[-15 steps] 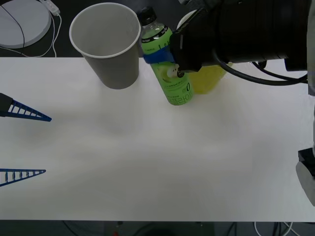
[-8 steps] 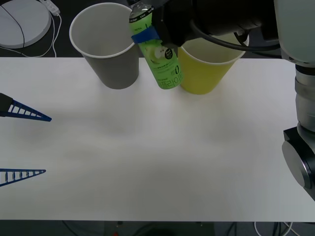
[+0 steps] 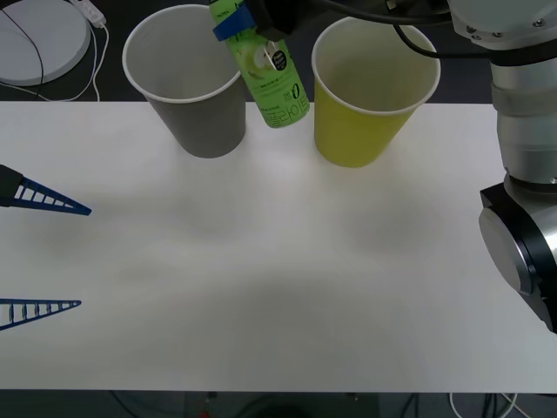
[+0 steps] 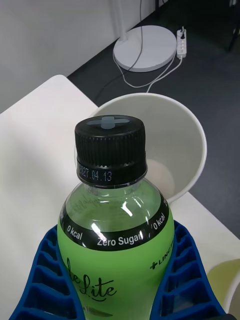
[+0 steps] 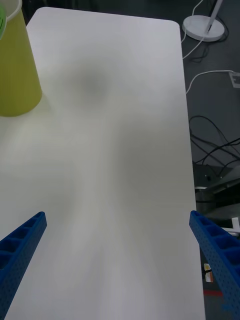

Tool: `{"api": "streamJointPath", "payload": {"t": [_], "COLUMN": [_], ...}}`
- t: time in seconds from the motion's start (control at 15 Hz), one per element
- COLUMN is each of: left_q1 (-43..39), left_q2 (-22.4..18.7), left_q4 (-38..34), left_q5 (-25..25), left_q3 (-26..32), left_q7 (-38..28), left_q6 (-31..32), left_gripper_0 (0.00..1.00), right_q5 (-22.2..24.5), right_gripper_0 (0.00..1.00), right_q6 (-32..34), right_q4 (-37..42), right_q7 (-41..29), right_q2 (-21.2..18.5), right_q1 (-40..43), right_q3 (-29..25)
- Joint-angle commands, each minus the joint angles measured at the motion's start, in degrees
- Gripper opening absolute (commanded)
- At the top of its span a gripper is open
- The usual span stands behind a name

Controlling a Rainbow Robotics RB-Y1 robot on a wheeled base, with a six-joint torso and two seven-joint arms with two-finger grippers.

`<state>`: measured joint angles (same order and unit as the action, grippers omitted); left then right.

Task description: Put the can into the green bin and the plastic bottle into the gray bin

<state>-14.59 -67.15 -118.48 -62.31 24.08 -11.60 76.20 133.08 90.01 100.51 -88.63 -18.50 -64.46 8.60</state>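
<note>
My right gripper point(image 3: 246, 24) is shut on the plastic bottle point(image 3: 271, 77), a clear bottle of green drink with a black cap point(image 4: 111, 145). The bottle hangs tilted above the table's far edge, between the two bins, its top leaning over the right rim of the gray bin point(image 3: 187, 83). In the right wrist view the gray bin point(image 4: 167, 145) opens just beyond the cap, and blue fingers point(image 4: 192, 272) clasp the bottle's sides. The green bin point(image 3: 372, 100) stands upright to the right. My left gripper point(image 3: 43, 254) waits open at the table's left edge. The can is out of view.
A white round lamp base point(image 3: 39, 39) with a cable lies on the dark floor behind the table's far left corner. The white table point(image 3: 278, 279) stretches bare in front of the bins. The left wrist view shows the green bin point(image 5: 17, 65) and the table's edge.
My right gripper has carried the bottle up and to the left, from in front of the green bin to the gray bin's right rim. The left arm has stayed still.
</note>
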Motion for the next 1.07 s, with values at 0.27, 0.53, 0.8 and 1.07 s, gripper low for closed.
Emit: {"api": "streamJointPath", "payload": {"t": [0.27, 0.53, 0.8, 1.07], "left_q1": [0.0, 0.0, 0.0, 0.0], "left_q2": [0.0, 0.0, 0.0, 0.0], "left_q4": [0.0, 0.0, 0.0, 0.0], "left_q5": [0.0, 0.0, 0.0, 0.0], "left_q3": [0.0, 0.0, 0.0, 0.0], "left_q7": [0.0, 0.0, 0.0, 0.0], "left_q6": [0.0, 0.0, 0.0, 0.0], "left_gripper_0": [1.0, 1.0, 1.0, 1.0], "right_q5": [3.41, 5.61, 7.63, 10.35], "right_gripper_0": [0.0, 0.0, 0.0, 0.0], "right_q6": [-0.01, -0.01, -0.19, -3.0], "right_q4": [-7.35, -12.0, -17.1, -22.55], "right_q7": [0.04, 0.04, 0.04, 0.04], "right_q2": [2.5, 4.17, 5.93, 8.57], "right_q1": [-5.32, -8.22, -11.65, -14.29], "right_q3": [0.81, 0.98, 0.98, 0.98]}}
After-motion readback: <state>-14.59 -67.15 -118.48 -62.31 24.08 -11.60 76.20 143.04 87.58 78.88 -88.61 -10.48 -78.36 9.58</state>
